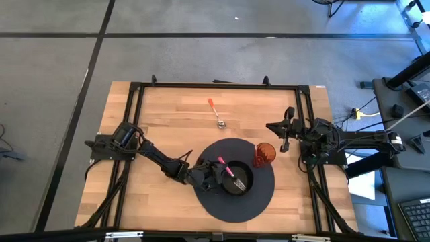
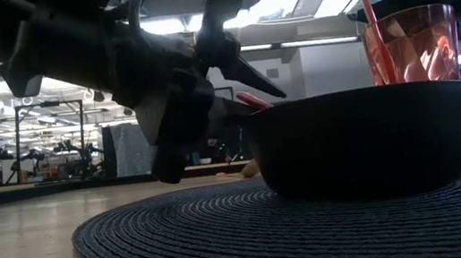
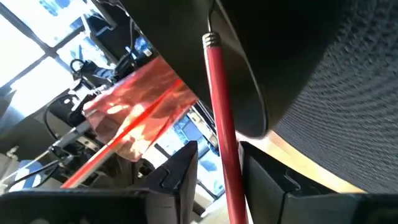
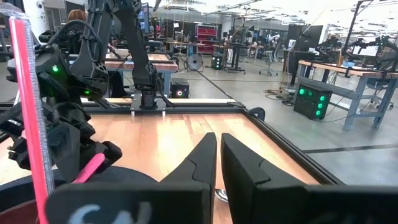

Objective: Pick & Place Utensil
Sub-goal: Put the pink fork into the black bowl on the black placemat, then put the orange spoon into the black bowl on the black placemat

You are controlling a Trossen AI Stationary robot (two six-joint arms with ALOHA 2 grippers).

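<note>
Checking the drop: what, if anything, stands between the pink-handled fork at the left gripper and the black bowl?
Nothing visible. The fork at the left gripper already reaches over the black bowl, tines inside. The red cup stands beside the bowl, out of the path. The right gripper waits off the mat.

The left arm reached toward four o'clock across the table, its left gripper [image 1: 220, 169] low (fingers part open). The right arm waited at three o'clock, its right gripper [image 1: 283, 133] closed, pointing toward nine o'clock.
</note>
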